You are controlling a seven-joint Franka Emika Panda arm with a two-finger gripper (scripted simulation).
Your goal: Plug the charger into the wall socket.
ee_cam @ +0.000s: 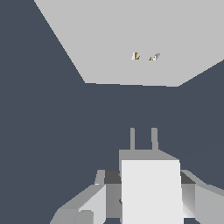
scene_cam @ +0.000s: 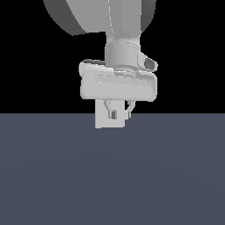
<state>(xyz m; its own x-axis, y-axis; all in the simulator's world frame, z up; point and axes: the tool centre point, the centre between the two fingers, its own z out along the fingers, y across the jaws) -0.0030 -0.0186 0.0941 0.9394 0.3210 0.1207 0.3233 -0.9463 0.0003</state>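
Charger [ee_cam: 151, 192], clamped between the gripper [ee_cam: 144, 192] fingers at the wrist frame's lower centre, is pointing its two prongs toward the socket [ee_cam: 131, 39] filling the upper frame, still apart.

1. The floor [scene_cam: 112, 176] is a flat surface of dark blue-grey colour, plain and without any pattern.
2. Above the floor, the background [scene_cam: 26, 66] is fully black.
3. The border between them is one straight horizontal line.
4. The light is even, with no strong shadows.
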